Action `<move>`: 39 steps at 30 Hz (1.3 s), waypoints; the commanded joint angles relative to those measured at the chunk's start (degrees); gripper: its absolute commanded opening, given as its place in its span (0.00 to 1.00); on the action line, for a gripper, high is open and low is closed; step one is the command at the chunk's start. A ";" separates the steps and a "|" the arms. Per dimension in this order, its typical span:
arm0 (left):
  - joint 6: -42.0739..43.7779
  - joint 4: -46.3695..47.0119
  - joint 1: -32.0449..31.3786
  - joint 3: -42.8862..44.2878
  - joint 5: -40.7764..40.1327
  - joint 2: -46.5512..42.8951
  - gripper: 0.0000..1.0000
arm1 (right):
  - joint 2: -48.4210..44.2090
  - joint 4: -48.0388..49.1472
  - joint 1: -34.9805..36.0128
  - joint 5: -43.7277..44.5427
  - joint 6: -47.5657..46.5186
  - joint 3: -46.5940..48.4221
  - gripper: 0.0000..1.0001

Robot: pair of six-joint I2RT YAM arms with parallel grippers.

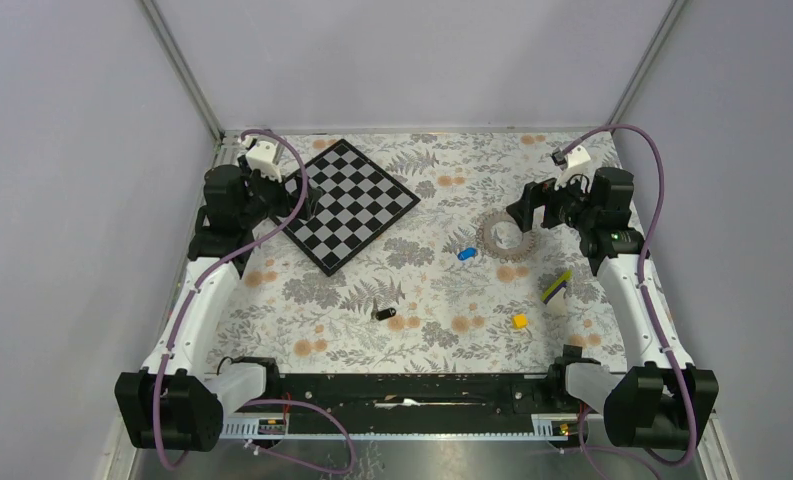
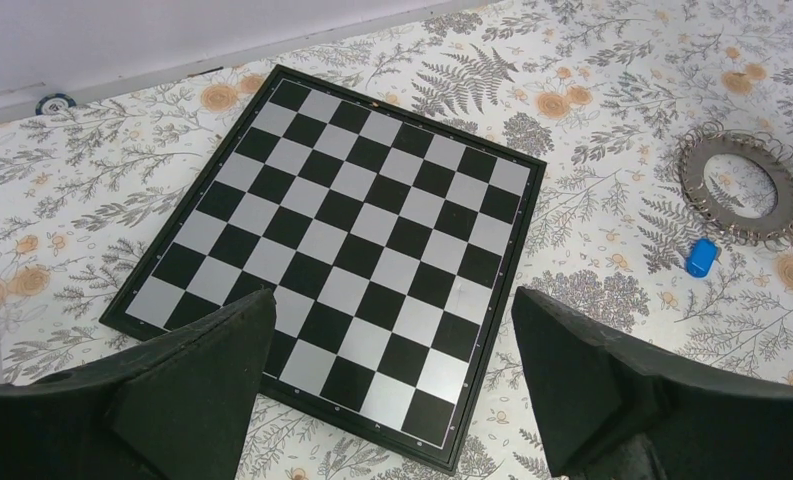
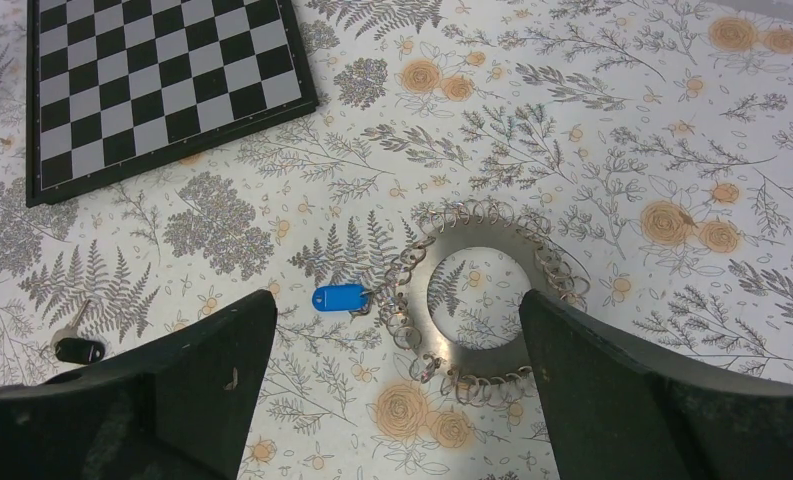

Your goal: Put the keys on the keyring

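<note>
The keyring (image 1: 505,236), a flat silver ring edged with wire coils, lies right of centre on the flowered cloth. It also shows in the left wrist view as keyring (image 2: 694,188) and in the right wrist view as keyring (image 3: 472,238). The blue key (image 1: 466,253) (image 2: 701,257) (image 3: 338,297) rests at its left rim, close against the coils. The black key (image 1: 383,314) (image 3: 79,350) lies apart, nearer the front. My right gripper (image 1: 530,208) (image 3: 397,297) hovers open above the keyring, holding nothing. My left gripper (image 1: 302,195) (image 2: 392,295) hangs open over the chessboard, also with nothing in it.
A black-and-white chessboard (image 1: 350,205) (image 2: 342,250) (image 3: 162,80) lies tilted at the back left. A small yellow cube (image 1: 520,321) and a purple-and-lime stick (image 1: 556,287) sit at the front right. Grey walls close the table at the back and sides.
</note>
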 commanded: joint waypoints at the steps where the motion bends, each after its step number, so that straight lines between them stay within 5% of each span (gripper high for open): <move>1: -1.26 4.58 0.32 -0.88 -0.81 -0.65 0.99 | -1.59 1.53 -0.06 -0.13 -0.52 0.05 0.99; 9: -3.49 5.58 0.42 -1.58 -2.54 -0.61 0.99 | -2.53 -0.36 -0.07 4.71 -1.60 1.40 0.99; 15: 3.42 0.63 0.26 -0.81 5.41 -0.50 0.99 | -2.15 -6.05 0.06 -0.08 -6.55 2.93 0.99; 19: 6.11 -0.04 -0.47 -1.01 5.50 0.07 0.99 | 0.69 -10.38 2.29 5.84 -8.53 5.88 0.99; 25: 9.43 -1.24 -3.11 0.22 2.81 3.14 0.99 | 5.34 -11.43 15.51 21.12 -14.29 4.71 0.99; 30: 10.65 -1.88 -6.24 0.58 0.41 5.88 0.99 | 10.90 -7.48 16.80 22.76 -13.76 4.20 0.99; 39: 10.43 -1.95 -8.71 2.75 0.80 11.11 0.99 | 25.55 -8.65 16.81 21.98 -10.76 13.06 0.79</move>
